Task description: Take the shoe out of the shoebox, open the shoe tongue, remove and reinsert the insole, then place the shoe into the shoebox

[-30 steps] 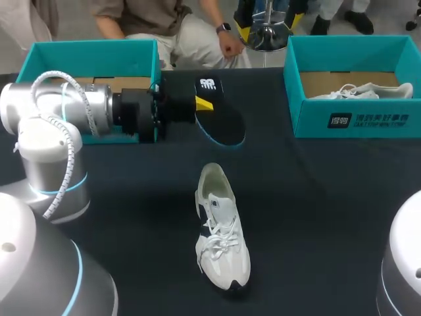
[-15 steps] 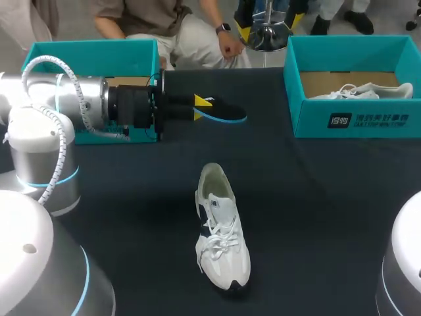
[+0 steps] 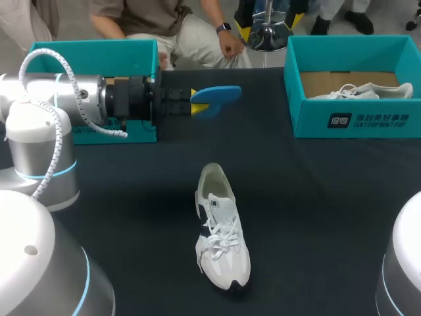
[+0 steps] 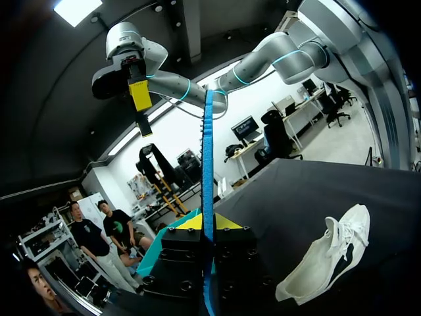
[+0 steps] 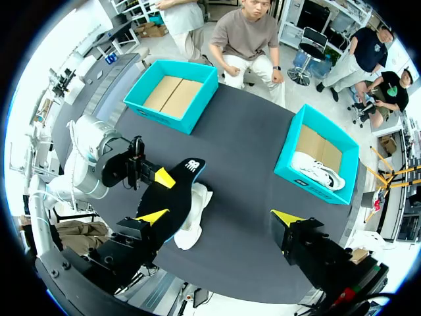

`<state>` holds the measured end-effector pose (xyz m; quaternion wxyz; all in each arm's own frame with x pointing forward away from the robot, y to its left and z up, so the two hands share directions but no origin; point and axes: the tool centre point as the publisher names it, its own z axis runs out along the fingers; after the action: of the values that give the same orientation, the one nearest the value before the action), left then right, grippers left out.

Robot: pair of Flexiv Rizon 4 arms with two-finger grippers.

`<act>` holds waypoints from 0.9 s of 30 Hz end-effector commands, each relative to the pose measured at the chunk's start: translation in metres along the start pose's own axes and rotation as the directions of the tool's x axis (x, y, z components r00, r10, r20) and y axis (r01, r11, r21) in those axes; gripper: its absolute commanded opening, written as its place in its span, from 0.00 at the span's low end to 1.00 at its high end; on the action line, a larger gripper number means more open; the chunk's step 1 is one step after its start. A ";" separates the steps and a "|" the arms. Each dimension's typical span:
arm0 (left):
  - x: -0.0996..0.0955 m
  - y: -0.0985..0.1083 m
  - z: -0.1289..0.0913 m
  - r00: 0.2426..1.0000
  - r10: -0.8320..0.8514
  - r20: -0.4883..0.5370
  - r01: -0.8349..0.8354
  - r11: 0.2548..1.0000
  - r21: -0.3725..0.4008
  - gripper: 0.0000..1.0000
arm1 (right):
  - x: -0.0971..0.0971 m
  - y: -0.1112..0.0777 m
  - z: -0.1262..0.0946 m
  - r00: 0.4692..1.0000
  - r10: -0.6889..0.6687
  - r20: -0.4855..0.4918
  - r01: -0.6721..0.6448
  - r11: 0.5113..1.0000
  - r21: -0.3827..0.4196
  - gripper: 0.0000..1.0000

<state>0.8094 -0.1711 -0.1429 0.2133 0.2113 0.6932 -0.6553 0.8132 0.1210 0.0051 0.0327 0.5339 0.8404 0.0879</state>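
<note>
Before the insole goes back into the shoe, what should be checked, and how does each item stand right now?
1. Insole clamped in left hand: ok, both fingers grip its side edge.
2. Shoe upright, opening facing up: ok.
3. Shoe opening spread wide enough: cannot tell.
4. Insole lined up over the shoe: not ok, it hangs beyond the shoe, near the left shoebox.
5. Right hand open, empty, well above the shoe: ok.
</note>
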 end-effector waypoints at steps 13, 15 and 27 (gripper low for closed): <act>0.000 -0.001 0.001 0.999 0.043 0.014 -0.043 0.998 0.041 0.00 | 0.000 0.001 0.000 1.000 0.000 0.000 0.000 1.000 0.002 1.00; 0.000 -0.001 0.001 0.999 0.043 0.014 -0.043 0.998 0.041 0.00 | 0.000 0.001 0.000 1.000 0.000 0.000 0.000 1.000 0.002 1.00; 0.000 -0.009 -0.003 0.910 -0.410 0.060 0.406 0.911 0.073 0.00 | 0.000 0.001 0.000 1.000 0.000 0.000 0.000 1.000 0.002 1.00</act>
<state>0.8105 -0.1668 -0.1365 0.1449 0.1101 0.6854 -0.7051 0.8132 0.1209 0.0055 0.0326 0.5338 0.8404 0.0877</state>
